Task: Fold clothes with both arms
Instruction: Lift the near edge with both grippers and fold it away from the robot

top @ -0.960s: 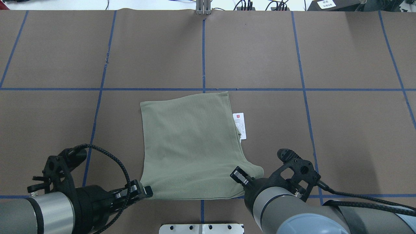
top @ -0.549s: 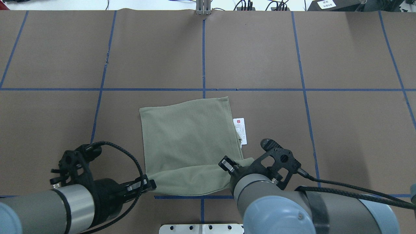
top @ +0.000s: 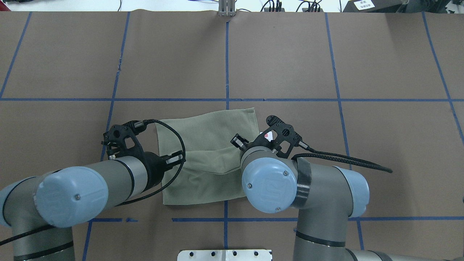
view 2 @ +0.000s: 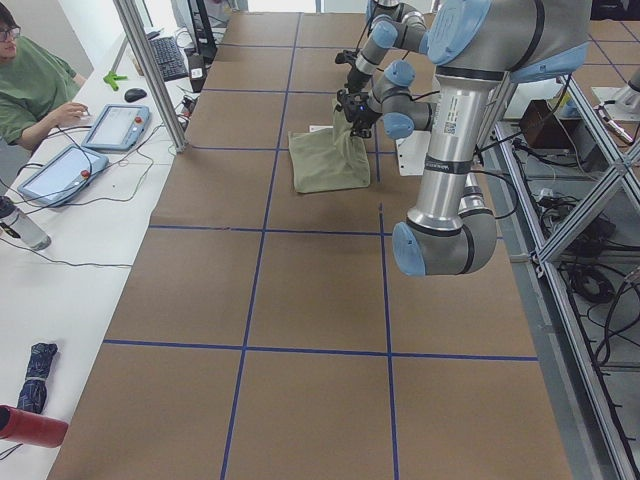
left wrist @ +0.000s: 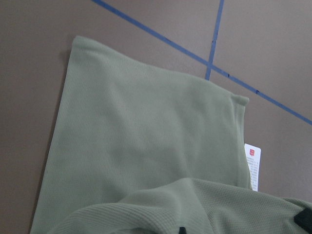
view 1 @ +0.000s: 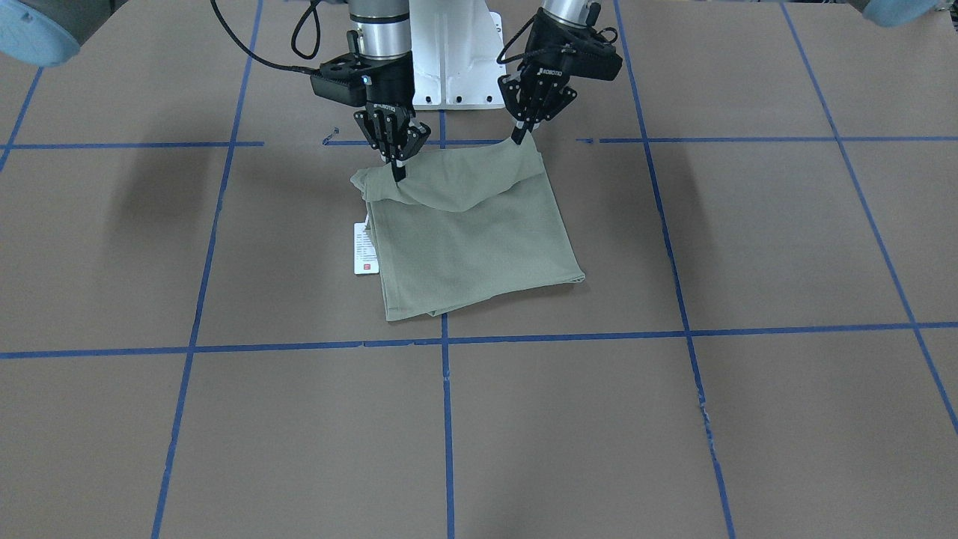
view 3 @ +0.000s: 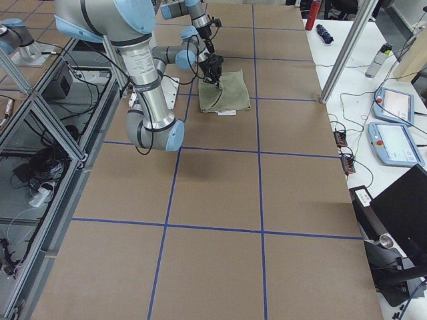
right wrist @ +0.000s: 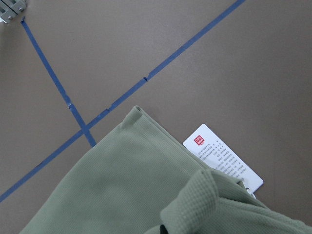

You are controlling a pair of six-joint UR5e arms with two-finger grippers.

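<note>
The left end effector is pinched shut on one corner of the shirt, on the edge nearest the robot. The right end effector is clamped on the other corner of that edge. Both corners are lifted, and the edge sags between them over the folded rest, which lies flat at mid-desk. A white tag lies just beside the shirt's right edge. The desk is brown, gridded with blue tape. Beyond its far side, a person sits at a white side table with pendants. Overhead, the arms hide the fingertips and most of the tag.
</note>
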